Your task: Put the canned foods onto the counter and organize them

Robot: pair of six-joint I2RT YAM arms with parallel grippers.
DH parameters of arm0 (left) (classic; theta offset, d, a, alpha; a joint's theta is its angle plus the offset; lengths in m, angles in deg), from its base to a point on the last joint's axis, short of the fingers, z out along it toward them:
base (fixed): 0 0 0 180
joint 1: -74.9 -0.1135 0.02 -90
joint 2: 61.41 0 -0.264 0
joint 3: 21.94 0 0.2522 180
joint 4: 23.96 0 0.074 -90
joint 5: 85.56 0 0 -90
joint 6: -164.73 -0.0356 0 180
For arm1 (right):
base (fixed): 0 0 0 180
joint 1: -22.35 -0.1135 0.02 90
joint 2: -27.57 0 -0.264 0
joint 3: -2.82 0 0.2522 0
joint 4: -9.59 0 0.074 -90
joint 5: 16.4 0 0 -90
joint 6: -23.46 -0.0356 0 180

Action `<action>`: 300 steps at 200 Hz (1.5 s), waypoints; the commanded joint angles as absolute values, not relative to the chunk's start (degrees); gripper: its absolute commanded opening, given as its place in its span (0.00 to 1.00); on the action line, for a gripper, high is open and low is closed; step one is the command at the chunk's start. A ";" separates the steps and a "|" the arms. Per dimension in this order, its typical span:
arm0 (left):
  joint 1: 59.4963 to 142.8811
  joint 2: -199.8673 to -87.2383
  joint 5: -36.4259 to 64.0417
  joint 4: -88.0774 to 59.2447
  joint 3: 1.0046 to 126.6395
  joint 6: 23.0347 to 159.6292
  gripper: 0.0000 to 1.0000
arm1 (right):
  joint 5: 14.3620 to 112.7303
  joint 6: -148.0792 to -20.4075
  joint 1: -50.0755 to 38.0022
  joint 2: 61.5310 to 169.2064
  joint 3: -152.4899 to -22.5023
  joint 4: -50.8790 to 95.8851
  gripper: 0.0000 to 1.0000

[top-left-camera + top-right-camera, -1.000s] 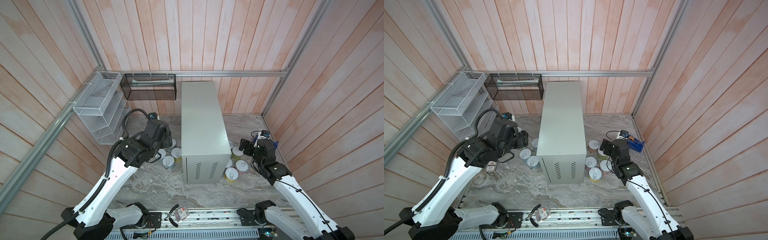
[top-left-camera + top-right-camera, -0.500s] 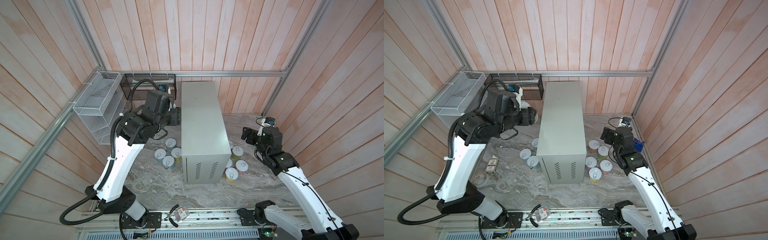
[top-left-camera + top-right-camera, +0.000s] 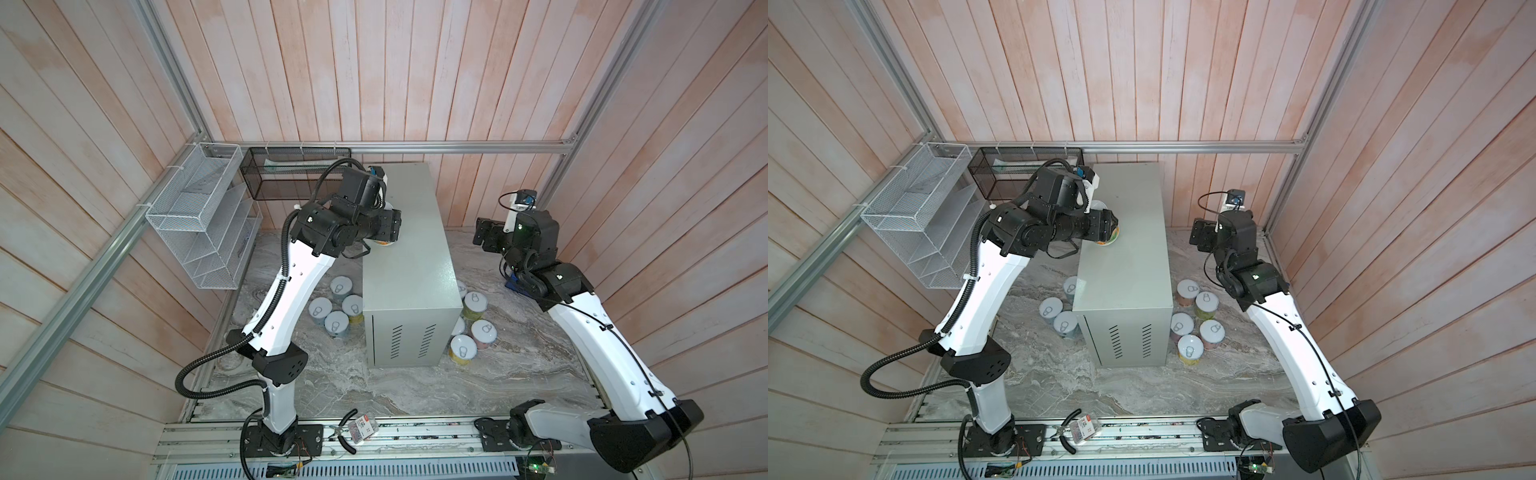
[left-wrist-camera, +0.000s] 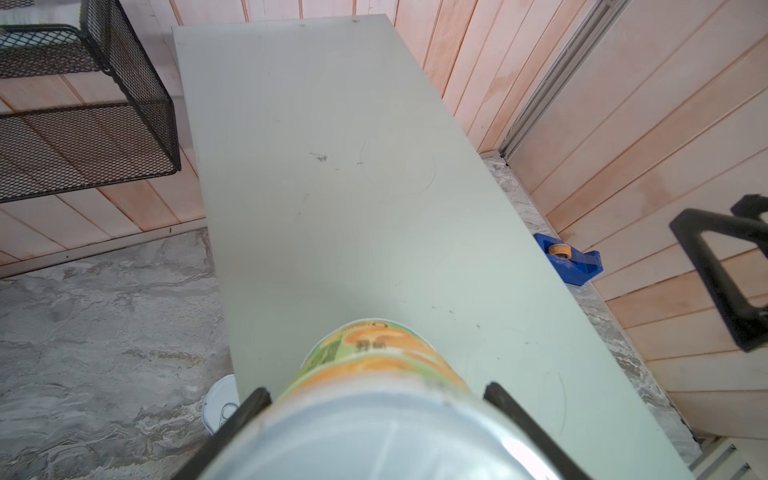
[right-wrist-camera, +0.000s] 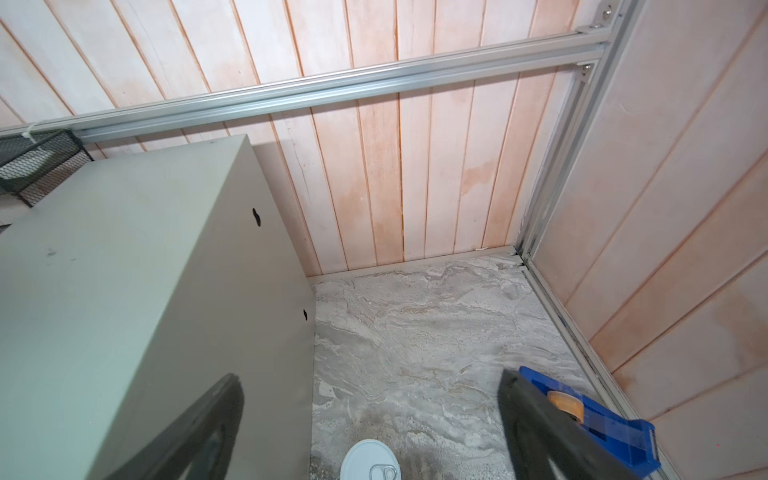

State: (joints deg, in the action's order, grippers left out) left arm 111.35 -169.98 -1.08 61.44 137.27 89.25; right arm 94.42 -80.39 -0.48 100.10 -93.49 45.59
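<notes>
Clamping an orange-and-green-labelled can (image 4: 376, 361) between its fingers (image 4: 249, 405), the left gripper (image 3: 1109, 232) holds it over the left edge of the bench (image 3: 409, 232), the tall grey-green metal cabinet, toward its far half; whether the can's base touches the top I cannot tell. The right gripper (image 3: 482, 237) hangs to the right of the bench, clear of it, its fingers (image 5: 536, 419) spread wide with nothing between them. On the marble-patterned surface (image 3: 415, 390) four cans (image 3: 336, 322) stand upright in a cluster beside the bench's left side, and five more cans (image 3: 1190, 347) cluster by its near right corner. A blue tape dispenser (image 5: 615, 432) lies against the right wall.
</notes>
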 commanded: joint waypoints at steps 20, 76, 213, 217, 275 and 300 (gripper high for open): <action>111.58 -170.20 0.35 57.17 139.24 88.70 0.00 | 96.60 -78.07 -3.39 102.39 -96.31 46.31 0.95; 111.64 -170.74 0.64 55.37 139.24 88.37 0.81 | 95.96 -77.89 -5.38 103.59 -97.13 45.56 0.97; 109.04 -163.22 -7.17 43.32 138.23 82.80 1.00 | 86.91 -73.68 -11.46 100.57 -99.30 43.84 0.95; 108.55 -162.73 -7.24 43.18 137.87 82.85 1.00 | 86.15 -73.82 -12.19 100.15 -99.09 43.83 0.94; 101.53 -146.16 -7.06 33.43 109.96 87.11 1.00 | 78.51 -74.39 -21.55 97.72 -98.41 43.76 0.93; 98.35 -138.20 -4.94 24.85 93.25 89.67 1.00 | 76.82 -74.48 -23.51 99.38 -98.64 43.40 0.93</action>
State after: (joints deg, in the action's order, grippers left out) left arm 100.66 -141.64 -6.48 33.40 104.66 86.50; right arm 80.43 -74.42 -21.82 97.61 -98.01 43.87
